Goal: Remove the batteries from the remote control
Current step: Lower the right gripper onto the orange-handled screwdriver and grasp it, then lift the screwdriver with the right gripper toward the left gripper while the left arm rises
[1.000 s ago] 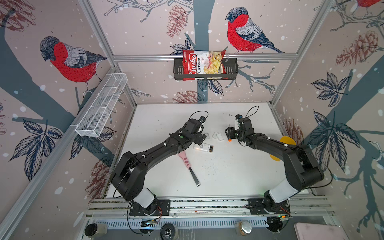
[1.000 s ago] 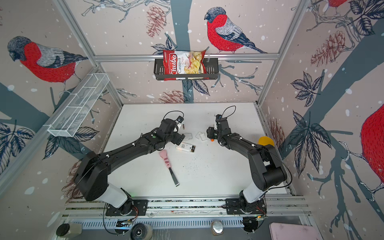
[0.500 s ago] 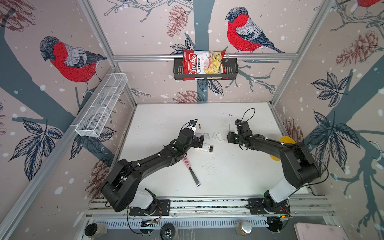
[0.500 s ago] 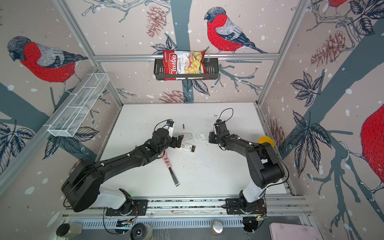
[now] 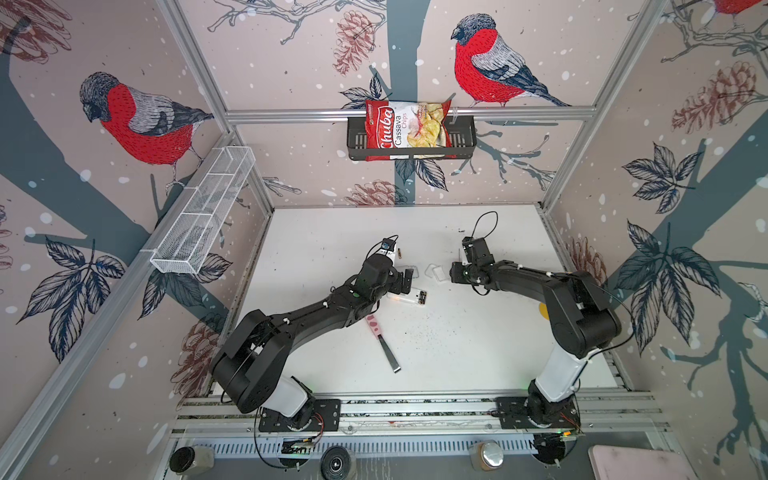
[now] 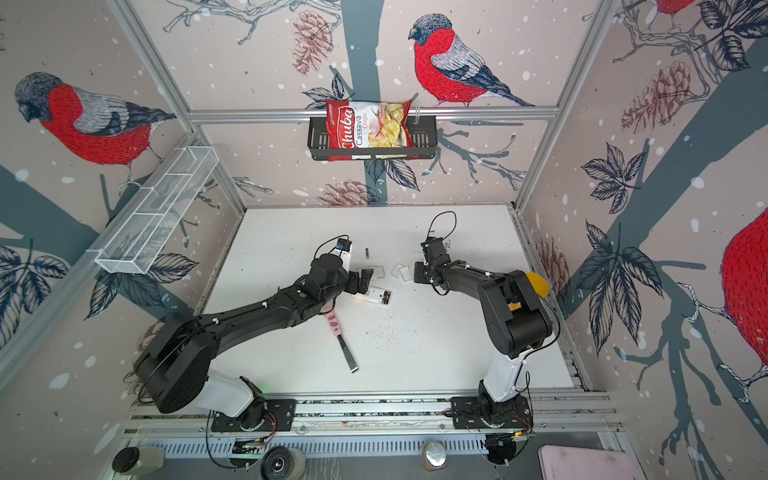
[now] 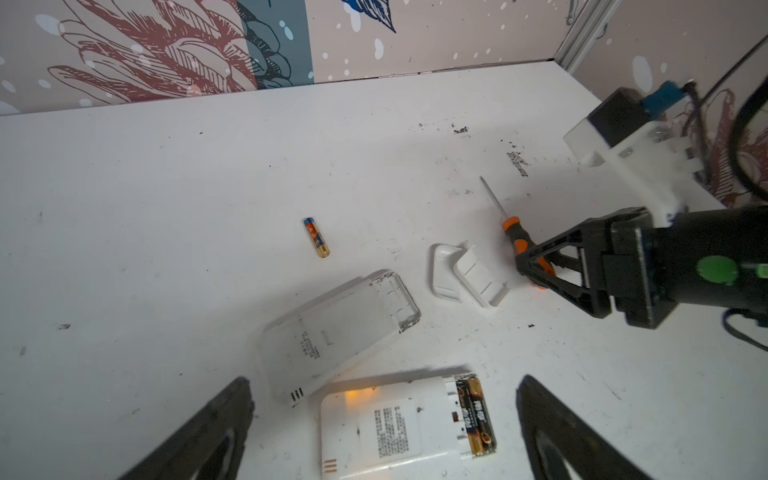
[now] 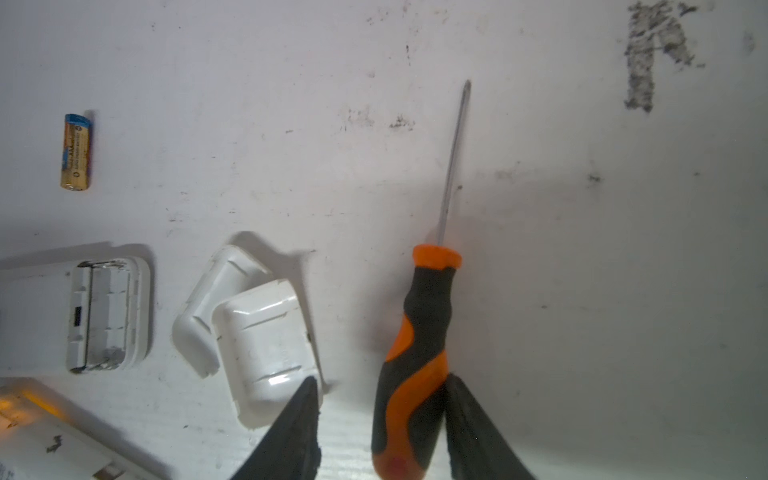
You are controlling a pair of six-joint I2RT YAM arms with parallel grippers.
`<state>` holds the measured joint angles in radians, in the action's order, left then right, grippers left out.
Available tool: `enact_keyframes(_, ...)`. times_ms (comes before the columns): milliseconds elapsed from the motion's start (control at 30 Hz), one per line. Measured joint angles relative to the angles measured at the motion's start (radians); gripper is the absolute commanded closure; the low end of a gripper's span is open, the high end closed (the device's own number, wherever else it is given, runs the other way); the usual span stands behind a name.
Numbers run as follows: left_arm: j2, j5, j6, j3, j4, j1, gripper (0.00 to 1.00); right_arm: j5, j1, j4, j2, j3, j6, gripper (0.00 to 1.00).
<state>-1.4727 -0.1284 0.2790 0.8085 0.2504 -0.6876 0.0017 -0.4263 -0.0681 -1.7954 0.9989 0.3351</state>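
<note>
While two black-and-gold AAA batteries (image 7: 473, 415) sit in the white plastic remote control (image 7: 382, 432) on the desk (image 7: 166, 187), a blue-and-gold loose battery (image 7: 316, 237) lies well apart. My left end effector (image 7: 384, 382) hangs spread wide over that remote, and my right end effector (image 8: 380, 380) narrowly straddles the orange-and-black screwdriver (image 8: 428, 316), with one finger touching it.

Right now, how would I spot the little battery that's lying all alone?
Find the white table, then the empty remote near its middle. Just past it, toward the back wall, the battery lies alone on bare table. It is blue and gold and loose, while the dark batteries sit inside the other remote.
</note>
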Motion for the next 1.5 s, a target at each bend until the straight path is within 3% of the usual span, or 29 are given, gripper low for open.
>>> enact_keyframes(267,0.065,0.000,0.071,-0.103,0.105,0.000,0.03,0.016,-0.015,-0.030,-0.051,0.031,-0.017,0.54)
enact_keyframes(667,0.058,0.098,0.170,-0.079,0.139,0.018,0.03,0.066,-0.029,-0.053,-0.024,0.009,-0.026,0.82)
enact_keyframes(867,0.046,0.190,0.248,-0.068,0.203,0.057,0.05,0.080,-0.055,-0.055,0.088,-0.061,-0.050,0.91)
enact_keyframes(1033,0.042,0.271,0.298,-0.052,0.247,0.076,0.09,0.074,-0.143,0.018,0.205,-0.146,-0.083,0.94)
enact_keyframes(1300,0.015,0.365,0.349,-0.023,0.288,0.085,0.19,0.077,-0.301,0.160,0.393,-0.256,-0.130,0.95)
enact_keyframes(1500,-0.009,0.417,0.393,-0.027,0.315,0.100,0.28,0.067,-0.345,0.233,0.514,-0.312,-0.157,0.93)
